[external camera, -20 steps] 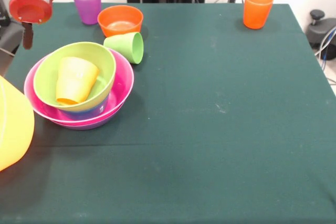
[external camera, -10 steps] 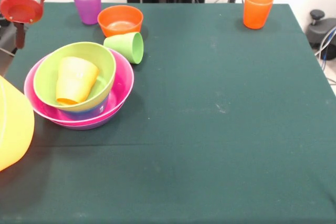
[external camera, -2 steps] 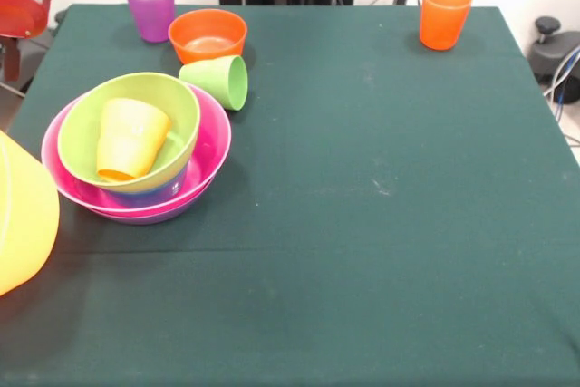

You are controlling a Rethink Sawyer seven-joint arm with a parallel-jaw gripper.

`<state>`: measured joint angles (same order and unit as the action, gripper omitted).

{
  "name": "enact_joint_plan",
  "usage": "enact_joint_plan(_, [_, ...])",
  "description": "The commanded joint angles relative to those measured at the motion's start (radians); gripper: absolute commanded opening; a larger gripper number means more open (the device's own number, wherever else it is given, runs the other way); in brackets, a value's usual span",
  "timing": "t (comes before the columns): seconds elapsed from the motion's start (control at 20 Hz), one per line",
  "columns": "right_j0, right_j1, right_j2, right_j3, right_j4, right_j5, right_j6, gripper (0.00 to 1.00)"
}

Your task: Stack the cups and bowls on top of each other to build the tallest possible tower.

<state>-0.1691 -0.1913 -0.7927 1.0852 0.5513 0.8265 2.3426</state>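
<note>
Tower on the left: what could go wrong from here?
The yellow-orange cup lies tilted inside the light green bowl, so anything set on the tower may sit crooked and slide. The light green cup lies on its side beside the pink bowl and could roll if nudged.

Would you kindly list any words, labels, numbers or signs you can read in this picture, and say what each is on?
No readable text.
Blue bowl: a small white mark on its side, too small to read.
The cups, other bowls and green cloth: no print or labels visible.
</note>
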Motion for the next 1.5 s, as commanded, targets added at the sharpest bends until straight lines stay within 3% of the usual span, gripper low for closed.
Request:
enact_joint_plan(0.05, [0.003,0.096,0.076,-0.091,0.006,0.164,0.266,1.0])
enact_joint_plan(0.75, [0.018,0.147,0.053,-0.181,0.043,0.237,0.365,1.0])
enact_joint_plan(1.5, [0.061,0.044,0.08,-0.144,0.052,0.344,0.408,1.0])
